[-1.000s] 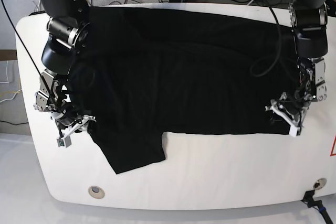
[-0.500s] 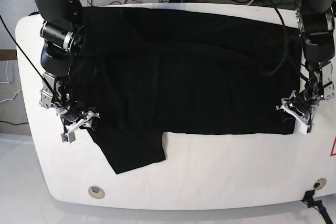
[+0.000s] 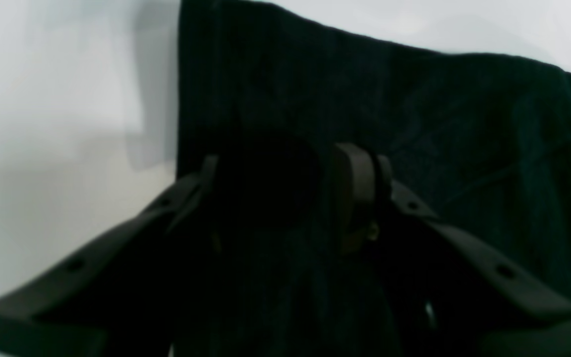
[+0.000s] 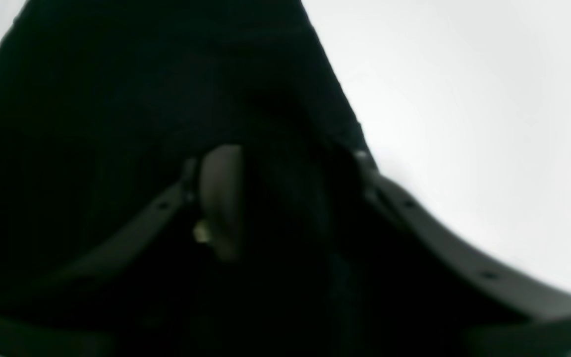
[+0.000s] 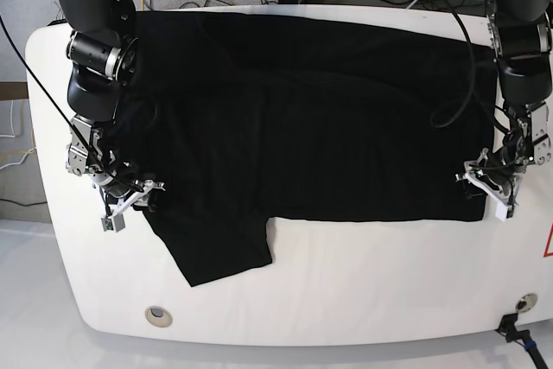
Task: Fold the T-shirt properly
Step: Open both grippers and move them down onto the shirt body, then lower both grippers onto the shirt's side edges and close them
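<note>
The left arm has shifted outward, the right slightly inward; the large black soft-fabric T-shirt edges lie between both grippers' parted jaws on the white table.

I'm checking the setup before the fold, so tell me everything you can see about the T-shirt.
The T-shirt is plain black soft fabric, no print showing, spread flat and mildly wrinkled across the white table. One short sleeve juts toward the table's near edge. The right gripper and the left gripper sit at its two opposite ends; in both wrist views cloth lies between the fingers. The far edge reaches the table's rear rim.
</note>
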`<act>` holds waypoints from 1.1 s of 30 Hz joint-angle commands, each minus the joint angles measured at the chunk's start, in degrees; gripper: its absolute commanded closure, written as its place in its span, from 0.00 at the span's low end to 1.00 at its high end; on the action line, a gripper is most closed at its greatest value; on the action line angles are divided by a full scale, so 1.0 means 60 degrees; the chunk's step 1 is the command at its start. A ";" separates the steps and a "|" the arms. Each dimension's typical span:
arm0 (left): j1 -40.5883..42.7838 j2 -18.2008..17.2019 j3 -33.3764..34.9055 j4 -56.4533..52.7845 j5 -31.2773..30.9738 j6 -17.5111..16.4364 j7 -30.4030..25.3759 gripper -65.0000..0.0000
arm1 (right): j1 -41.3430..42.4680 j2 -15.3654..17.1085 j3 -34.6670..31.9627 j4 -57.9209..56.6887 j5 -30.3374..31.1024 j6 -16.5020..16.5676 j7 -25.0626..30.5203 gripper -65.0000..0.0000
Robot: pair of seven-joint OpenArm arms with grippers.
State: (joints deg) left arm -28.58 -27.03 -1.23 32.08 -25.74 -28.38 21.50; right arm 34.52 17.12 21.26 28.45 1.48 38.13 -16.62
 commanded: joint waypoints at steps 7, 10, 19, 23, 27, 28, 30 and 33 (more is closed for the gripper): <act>-0.0285 -0.0192 -0.0095 0.0171 -0.0172 -0.0054 -0.0147 0.58 | 0.0202 -0.0004 -0.0048 0.0101 -0.0033 0.0011 -0.0094 1.00; -0.0285 -0.0192 -0.0109 0.0171 -0.0187 -0.0054 -0.0147 0.58 | 0.0202 -0.0019 -0.0048 0.0101 -0.0033 0.0026 -0.0094 1.00; -0.0153 -0.0441 -0.1135 0.0112 -0.0143 -0.0610 -0.0132 0.58 | 0.0202 -0.0004 -0.0063 0.0101 -0.0048 0.0055 -0.0094 1.00; -0.0182 -0.0397 -0.1106 0.0068 -0.0114 -0.0581 -0.0132 0.58 | 0.0202 -0.0019 -0.0063 0.0101 -0.0048 0.0055 -0.0094 1.00; -0.0695 -0.0148 -0.1106 -0.0752 0.0473 -0.0581 -0.0205 0.58 | 0.0202 -0.0019 -0.0063 0.0101 -0.0048 0.0055 -0.0094 1.00; -0.0812 -0.0104 -0.1106 -0.1002 0.0707 -0.0566 -0.0411 0.58 | 0.0202 -0.0019 -0.0063 0.0101 -0.0048 0.0055 -0.0094 1.00; -0.0871 -0.0104 -0.1106 -0.1441 0.0956 -0.0391 -0.0821 0.58 | 0.0202 -0.0019 -0.0063 0.0101 -0.0033 0.0055 -0.0094 1.00; -0.0885 -0.0118 -0.1106 -0.1573 0.0971 0.0034 -0.0967 0.58 | 0.0100 -0.0019 -0.0063 0.0116 -0.0033 0.0055 -0.0094 1.00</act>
State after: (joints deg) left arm -32.56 -26.11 -7.77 22.26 -20.38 -29.80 15.29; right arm 34.22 16.36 20.95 28.42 1.50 38.17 -16.86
